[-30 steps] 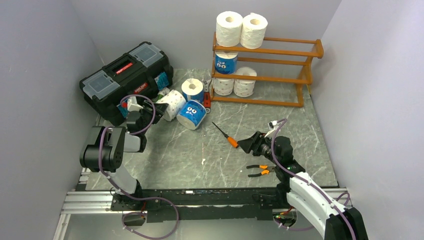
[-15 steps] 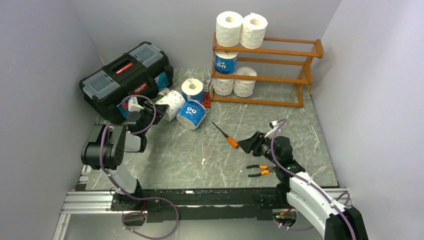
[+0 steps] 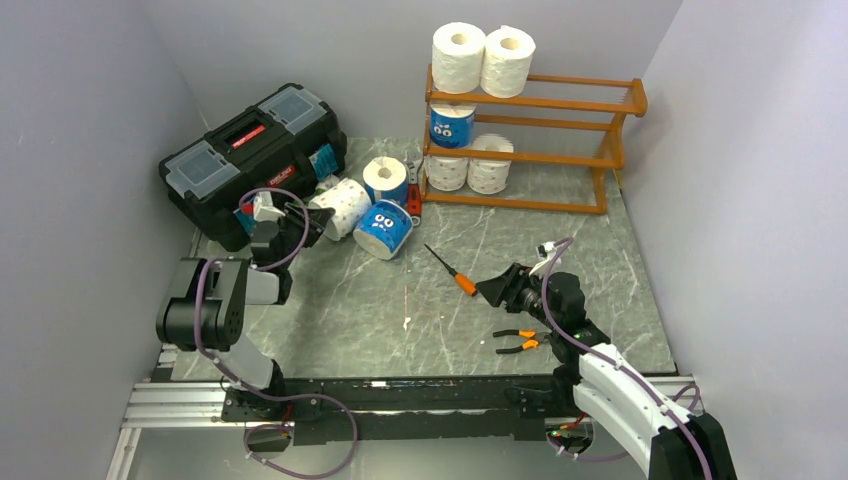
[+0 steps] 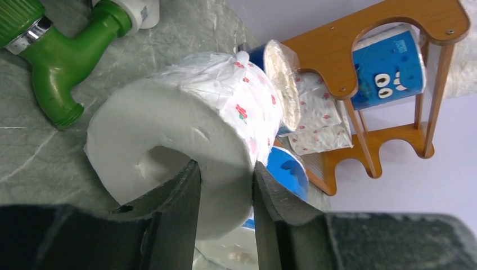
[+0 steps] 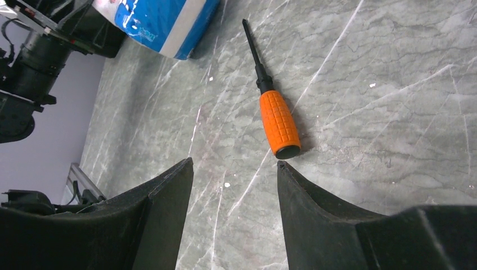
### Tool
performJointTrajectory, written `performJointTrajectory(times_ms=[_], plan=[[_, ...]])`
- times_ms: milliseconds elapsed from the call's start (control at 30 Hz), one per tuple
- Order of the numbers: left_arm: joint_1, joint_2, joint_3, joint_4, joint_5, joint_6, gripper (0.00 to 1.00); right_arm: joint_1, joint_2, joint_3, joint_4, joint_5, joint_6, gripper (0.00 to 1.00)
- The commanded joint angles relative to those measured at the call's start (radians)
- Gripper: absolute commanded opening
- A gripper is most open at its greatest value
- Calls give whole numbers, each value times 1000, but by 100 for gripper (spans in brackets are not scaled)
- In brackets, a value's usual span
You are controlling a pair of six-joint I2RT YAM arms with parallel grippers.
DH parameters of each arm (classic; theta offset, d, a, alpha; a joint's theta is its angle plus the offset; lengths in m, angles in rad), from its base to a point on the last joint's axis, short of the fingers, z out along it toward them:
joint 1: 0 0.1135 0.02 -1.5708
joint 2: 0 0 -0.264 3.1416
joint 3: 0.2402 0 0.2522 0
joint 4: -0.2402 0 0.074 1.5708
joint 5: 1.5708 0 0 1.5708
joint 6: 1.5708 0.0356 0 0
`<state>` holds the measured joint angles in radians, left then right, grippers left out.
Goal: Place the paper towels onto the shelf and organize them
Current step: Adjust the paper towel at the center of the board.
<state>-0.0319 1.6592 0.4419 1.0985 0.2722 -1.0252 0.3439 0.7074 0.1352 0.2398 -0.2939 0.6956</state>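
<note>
At left, beside the black toolbox, the left gripper has just been closed onto the wall of a white paper towel roll lying on the table (one finger is in its core). A lift toward the shelf is judged next. At right, the right gripper is held apart above a screwdriver.

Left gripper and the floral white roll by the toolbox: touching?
Touching. Left wrist view: the left gripper pinches the wall of the white roll, one finger in the core, one against the outside.
</note>
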Motion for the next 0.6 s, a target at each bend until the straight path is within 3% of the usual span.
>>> performJointTrajectory(times_ms=[0, 167, 433, 567], plan=[[4, -152, 24, -97, 3, 34, 33, 2, 0, 10, 34, 10, -16, 59], [4, -361, 106, -524, -69, 168, 31, 3, -16, 11, 20, 13, -18, 59], [-8, -703, 372, -1194, -210, 532, 32, 3, -13, 11, 33, 8, -16, 59], [-114, -762, 550, -1482, -267, 727, 34, 3, 18, 12, 62, -2, -7, 59]])
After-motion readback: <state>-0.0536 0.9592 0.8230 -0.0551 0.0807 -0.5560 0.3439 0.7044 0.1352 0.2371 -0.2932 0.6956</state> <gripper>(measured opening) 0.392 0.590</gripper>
